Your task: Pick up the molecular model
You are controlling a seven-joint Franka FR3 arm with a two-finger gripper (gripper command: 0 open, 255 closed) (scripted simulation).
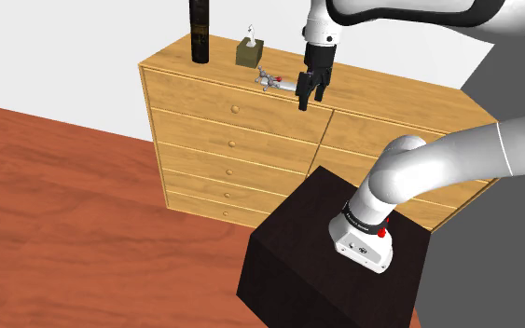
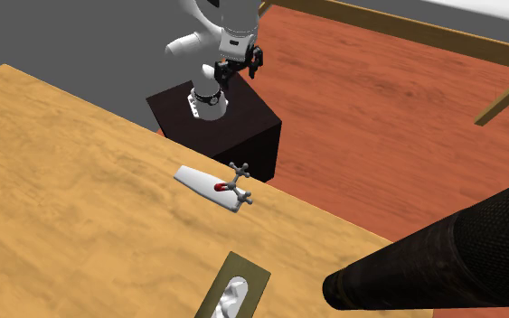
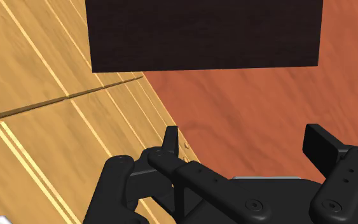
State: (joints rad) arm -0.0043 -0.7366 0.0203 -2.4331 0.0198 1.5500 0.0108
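The molecular model (image 1: 268,79) (image 2: 238,180) is a small cluster of grey balls with one red one. It lies on a white flat piece (image 2: 205,185) near the front edge of the wooden dresser's top (image 1: 381,88) (image 2: 80,199). My gripper (image 1: 311,93) (image 2: 244,61) (image 3: 244,145) hangs open and points down, off the front edge of the dresser and apart from the model. Nothing sits between its fingers (image 3: 170,141). In the wrist view the drawer fronts (image 3: 37,127) and the red-brown floor (image 3: 247,102) lie below it.
A tall dark bottle (image 1: 199,33) (image 2: 442,262) and a small olive tissue box (image 1: 249,51) (image 2: 232,289) stand further back on the dresser top. The black stand (image 1: 297,270) (image 2: 243,122) (image 3: 203,35) sits on the floor in front of the drawers.
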